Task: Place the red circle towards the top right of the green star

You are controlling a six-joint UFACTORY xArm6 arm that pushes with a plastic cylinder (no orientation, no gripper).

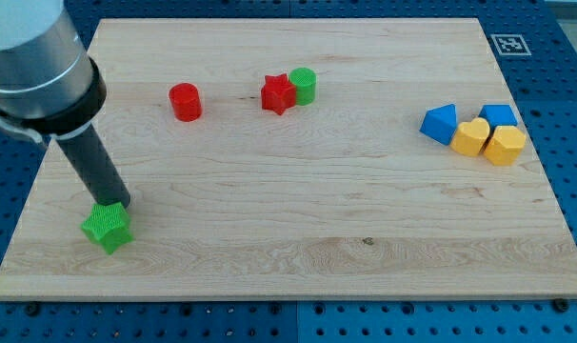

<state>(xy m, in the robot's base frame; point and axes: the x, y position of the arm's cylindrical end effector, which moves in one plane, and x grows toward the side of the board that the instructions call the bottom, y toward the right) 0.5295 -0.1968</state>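
The red circle [185, 101] lies on the wooden board [298, 181] at the upper left. The green star [107, 227] lies near the board's lower left corner, well below and to the left of the red circle. My tip [114, 204] sits at the green star's top edge, touching it or nearly so. The rod rises from there toward the view's upper left.
A red star [278, 93] and a green circle [304, 86] touch each other at the top middle. At the right, a blue triangular block [440, 124], a blue block [498, 116], a yellow heart [472, 137] and a yellow hexagon [505, 145] cluster together.
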